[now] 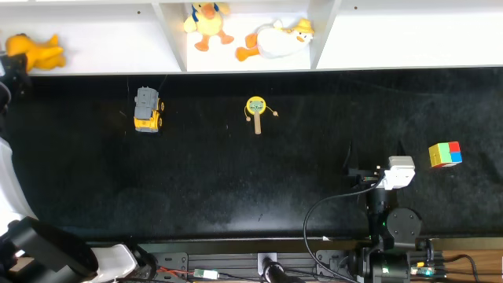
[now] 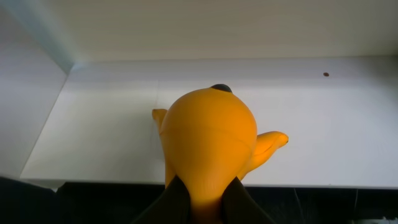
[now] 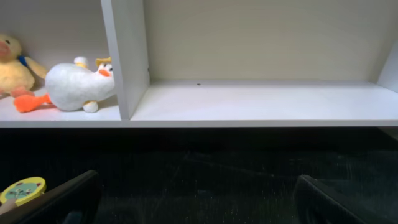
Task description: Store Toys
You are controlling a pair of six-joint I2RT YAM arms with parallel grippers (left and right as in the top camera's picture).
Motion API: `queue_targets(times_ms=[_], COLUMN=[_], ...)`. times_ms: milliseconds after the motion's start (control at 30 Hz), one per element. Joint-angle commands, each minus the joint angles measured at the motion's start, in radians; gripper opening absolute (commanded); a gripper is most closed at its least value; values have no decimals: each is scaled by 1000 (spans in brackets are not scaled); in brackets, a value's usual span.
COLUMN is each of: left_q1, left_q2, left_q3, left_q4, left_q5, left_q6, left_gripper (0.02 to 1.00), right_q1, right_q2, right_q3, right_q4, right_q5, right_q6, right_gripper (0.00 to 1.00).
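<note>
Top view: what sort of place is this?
Probably a staged robot test bench: a black table with white shelf compartments behind it, plush ducks stored there, a toy truck loose on the table, and cables along its front edge.

The right arm point(image 1: 391, 224) is black, with round joint housings, a white wrist block point(image 1: 400, 173) and a looping black cable point(image 1: 312, 211); its 2 fingers point(image 3: 59, 199) are black. The left arm point(image 1: 43, 250) mixes black links and white shells.

Before me on the black table point(image 1: 236, 181) sat a yellow truck point(image 1: 147, 108), a green rattle point(image 1: 256, 112) and, off to my right, a coloured cube point(image 1: 445, 154). The white shelf point(image 1: 393, 39) held an orange plush point(image 1: 35, 51), a yellow duck point(image 1: 207, 22) and a white duck point(image 1: 275, 39).
</note>
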State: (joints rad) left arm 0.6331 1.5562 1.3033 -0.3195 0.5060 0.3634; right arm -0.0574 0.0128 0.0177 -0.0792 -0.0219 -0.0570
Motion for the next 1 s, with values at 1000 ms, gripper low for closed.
queue_targets(times_ms=[1000], left_q1=[-92], left_q2=[7], left_q3=[40], left_q4=[19], left_q5=[-120], left_q6=[-84], left_gripper=[172], right_q1=[-2], right_q2=[-8], right_q3=[-13], right_q4=[3], right_q5=[-3], right_q6=[-2], right_gripper=[996])
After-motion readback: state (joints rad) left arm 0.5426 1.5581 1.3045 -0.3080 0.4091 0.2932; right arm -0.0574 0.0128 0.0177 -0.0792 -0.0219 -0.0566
